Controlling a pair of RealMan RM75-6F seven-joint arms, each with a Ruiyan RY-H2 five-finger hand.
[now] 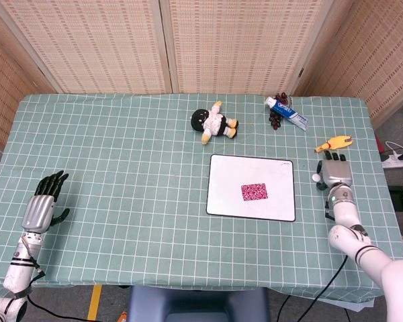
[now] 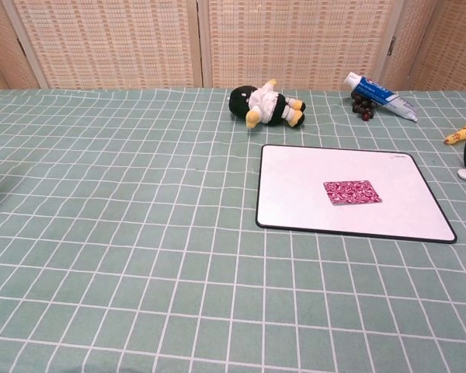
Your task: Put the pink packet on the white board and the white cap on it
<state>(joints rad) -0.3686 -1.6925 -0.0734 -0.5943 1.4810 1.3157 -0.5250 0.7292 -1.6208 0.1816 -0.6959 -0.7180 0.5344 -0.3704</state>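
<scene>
White cap [image 1: 316,178] partly hidden, touching right hand's palm on its left, by the thumb; that grip unclear. Pink packet [image 1: 254,192] on white board [image 1: 221,201]. Left hand [image 1: 43,202] spread, empty.

Wide open counter [image 1: 121,168] lies between the left hand [image 1: 43,201] and the white board [image 1: 221,194]. The doll [image 1: 213,124], toothpaste tube [image 1: 287,111] and yellow toy [image 1: 334,143] crowd the far side. Beside the right hand [image 1: 336,173], the white cap [image 1: 316,178] sits just off the board's right edge.

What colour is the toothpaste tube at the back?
The toothpaste tube is white and blue with red; clearest in the chest view.
</scene>
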